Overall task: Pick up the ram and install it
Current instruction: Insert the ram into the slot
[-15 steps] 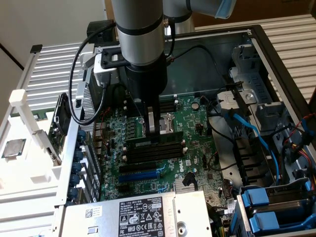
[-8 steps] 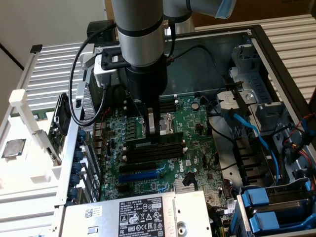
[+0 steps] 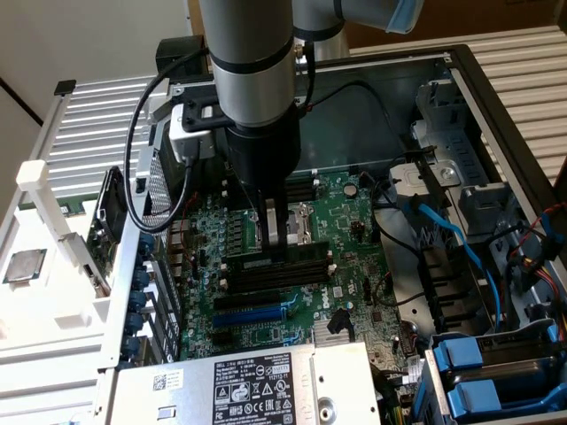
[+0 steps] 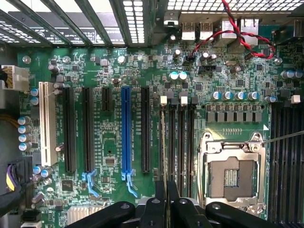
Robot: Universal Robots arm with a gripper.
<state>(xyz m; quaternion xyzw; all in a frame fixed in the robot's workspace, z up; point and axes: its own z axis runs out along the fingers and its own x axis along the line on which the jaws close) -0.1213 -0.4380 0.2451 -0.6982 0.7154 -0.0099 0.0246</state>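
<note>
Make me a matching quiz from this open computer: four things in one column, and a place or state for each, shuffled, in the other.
Column one:
1. ram
2. claw
3. processor socket
4. loose processor chip

Column two:
A. empty
B. on the white surface at the exterior view's left
C. closed on the ram
D. green, upright at the memory slots

Pairs: 1-D, 2-C, 3-A, 4-B
</note>
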